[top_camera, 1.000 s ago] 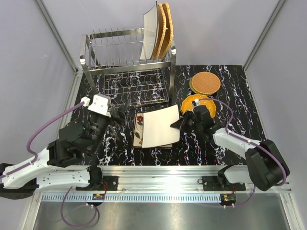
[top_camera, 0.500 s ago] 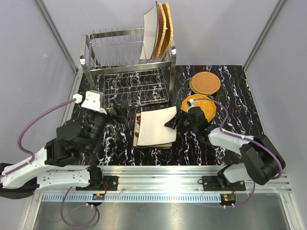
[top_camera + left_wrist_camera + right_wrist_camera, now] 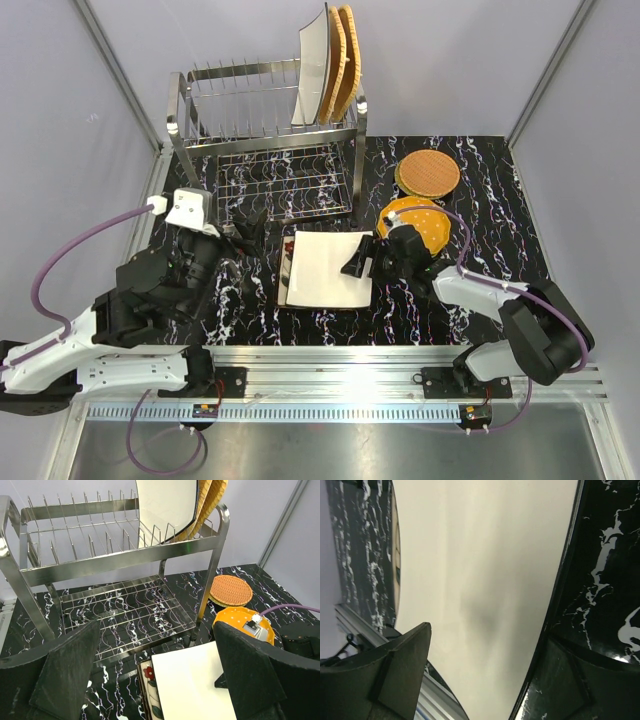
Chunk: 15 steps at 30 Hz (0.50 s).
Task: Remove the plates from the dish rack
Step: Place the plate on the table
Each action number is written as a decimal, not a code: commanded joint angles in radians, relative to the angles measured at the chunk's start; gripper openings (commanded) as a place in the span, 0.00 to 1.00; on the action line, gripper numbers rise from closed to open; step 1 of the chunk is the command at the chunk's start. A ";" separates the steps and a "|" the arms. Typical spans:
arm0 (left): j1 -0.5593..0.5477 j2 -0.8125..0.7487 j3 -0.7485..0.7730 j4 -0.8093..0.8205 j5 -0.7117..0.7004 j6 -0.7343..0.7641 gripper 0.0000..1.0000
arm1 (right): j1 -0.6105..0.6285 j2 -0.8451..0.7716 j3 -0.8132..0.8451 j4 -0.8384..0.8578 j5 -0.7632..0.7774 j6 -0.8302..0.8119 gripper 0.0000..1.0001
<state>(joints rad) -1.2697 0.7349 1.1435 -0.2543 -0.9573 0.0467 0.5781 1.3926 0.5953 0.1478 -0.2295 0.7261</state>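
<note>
The steel dish rack [image 3: 265,140] stands at the back, with a white square plate [image 3: 312,70] and woven tan plates [image 3: 346,60] upright at the right end of its top row. A plain white plate [image 3: 328,270] lies flat on a cream floral plate [image 3: 289,272] in front of the rack. My right gripper [image 3: 362,262] is open at that white plate's right edge, its fingers [image 3: 395,675] spread either side of the plate [image 3: 480,580]. My left gripper [image 3: 155,675] is open and empty. It is held high, left of the stack, facing the rack [image 3: 125,560].
A round woven plate [image 3: 428,173] and an orange dotted plate [image 3: 428,220] lie on the black marbled table [image 3: 490,200] at the right, close behind my right wrist. The rack's lower wire shelf [image 3: 125,615] holds nothing. Grey walls enclose the table.
My right gripper has opened and let go of the white plate, which dropped from a tilt to lie flat on the floral plate. My left arm turned its gripper slightly.
</note>
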 commanded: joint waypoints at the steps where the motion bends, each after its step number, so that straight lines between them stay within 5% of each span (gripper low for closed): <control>1: 0.001 -0.011 -0.011 0.032 -0.015 -0.027 0.99 | 0.012 -0.003 0.077 -0.031 -0.005 -0.140 0.86; 15: 0.001 -0.023 -0.064 0.043 -0.008 -0.079 0.99 | 0.014 0.037 0.093 -0.086 0.005 -0.303 0.90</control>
<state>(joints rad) -1.2697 0.7238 1.0882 -0.2535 -0.9565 0.0036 0.5808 1.4109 0.6418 0.0490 -0.2295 0.4885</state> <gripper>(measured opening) 0.987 0.895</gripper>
